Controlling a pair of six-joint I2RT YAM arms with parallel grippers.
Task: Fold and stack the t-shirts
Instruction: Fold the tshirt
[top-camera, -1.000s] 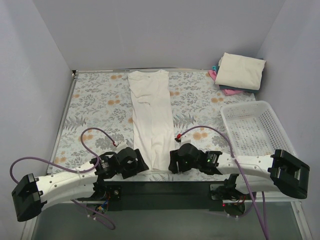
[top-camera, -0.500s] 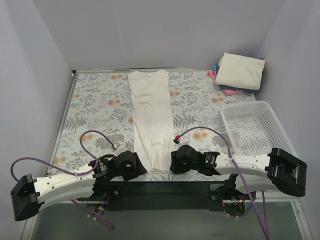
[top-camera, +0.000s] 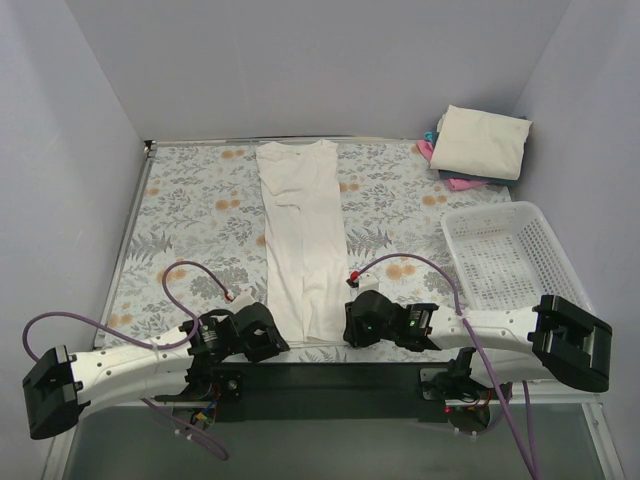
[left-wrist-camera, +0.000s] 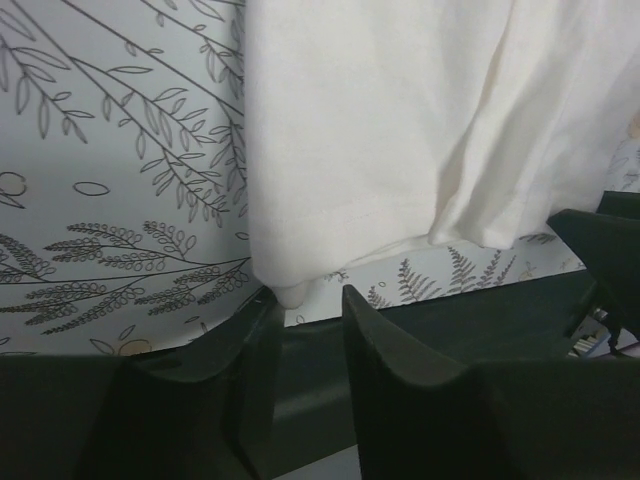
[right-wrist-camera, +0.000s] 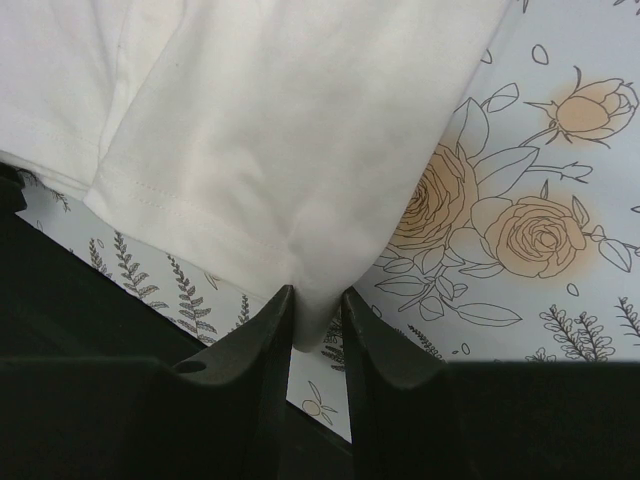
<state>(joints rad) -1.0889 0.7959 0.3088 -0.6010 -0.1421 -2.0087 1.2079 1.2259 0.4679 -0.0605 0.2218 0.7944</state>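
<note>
Cream soft-cloth short-sleeved t-shirt (top-camera: 300, 240), folded lengthwise into a narrow strip. It lies flat down the middle of the floral-printed table cover (top-camera: 190, 200), with the collar end at the far edge and the hem end at the near edge, between the two arms.

Black two-finger left gripper (top-camera: 270, 335), low over the hem's near left corner. In the left wrist view (left-wrist-camera: 305, 300) its fingers stand a little apart. The corner tip of the t-shirt (left-wrist-camera: 400, 130) hangs into the gap, touching one finger with a sliver of space to the other, so it is not clamped.

Black two-finger right gripper (top-camera: 350, 330), at the hem's near right corner. In the right wrist view (right-wrist-camera: 317, 300) its fingers are almost together and the cloth corner (right-wrist-camera: 280, 130) lies in the gap, not yet pinched.

Stack of folded t-shirts (top-camera: 480, 140), in the far right corner, well apart from the strip. A cream one lies on top, with pink and blue edges showing beneath.

White plastic lattice basket (top-camera: 490, 209), on the right side, nearer than the stack and just beyond the right arm.
</note>
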